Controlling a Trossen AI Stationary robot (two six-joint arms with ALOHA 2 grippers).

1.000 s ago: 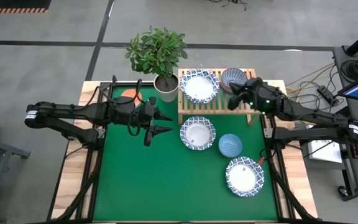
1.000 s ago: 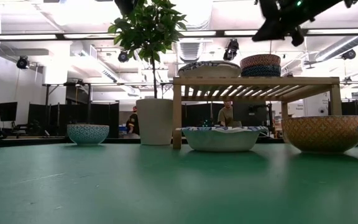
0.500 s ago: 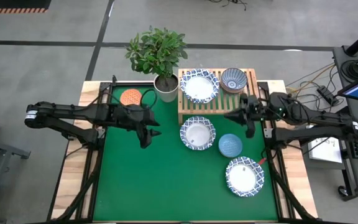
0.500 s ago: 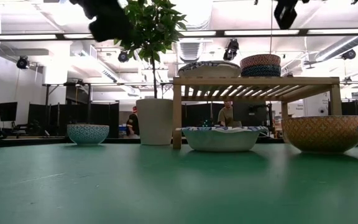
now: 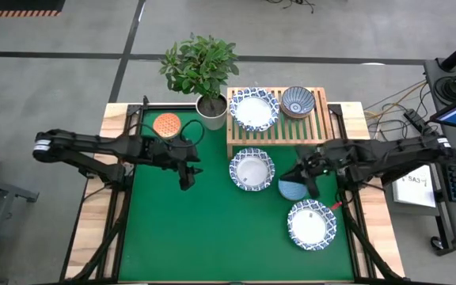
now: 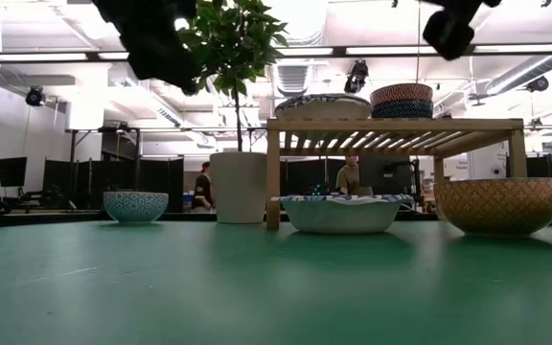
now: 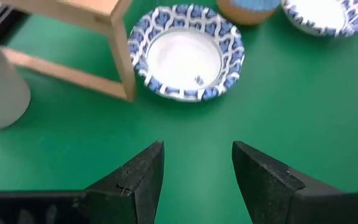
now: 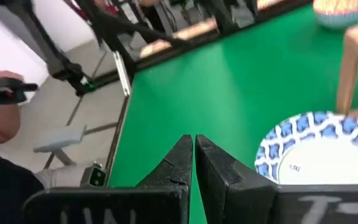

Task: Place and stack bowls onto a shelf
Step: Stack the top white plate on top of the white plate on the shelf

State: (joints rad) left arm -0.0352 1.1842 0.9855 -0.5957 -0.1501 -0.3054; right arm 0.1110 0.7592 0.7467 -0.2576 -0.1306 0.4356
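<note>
My left gripper (image 5: 187,172) (image 7: 197,155) is open and hangs above the green mat, left of a wide white bowl with a blue rim (image 5: 252,169) (image 7: 185,53). My right gripper (image 5: 308,180) (image 8: 193,152) is shut. It hovers high (image 6: 448,24) over the small light blue bowl (image 5: 293,188) (image 6: 498,204). The wooden shelf (image 5: 275,131) carries another wide white bowl (image 5: 252,109) and a small dark blue patterned bowl (image 5: 298,100). A third wide white bowl (image 5: 311,224) sits on the mat near the right edge. An orange-red bowl (image 5: 166,124) rests at the far left.
A potted plant in a white pot (image 5: 211,111) stands just left of the shelf. The shelf's front left leg (image 7: 120,56) is close to the white bowl in the middle. Bare green mat (image 5: 204,237) stretches across the near left half. People stand in the room behind (image 6: 350,175).
My right gripper has come off the far right end of the shelf and travelled toward the near edge, ending above the light blue bowl. My left gripper has tipped its fingers downward and shifted slightly toward the near edge. No bowl has moved.
</note>
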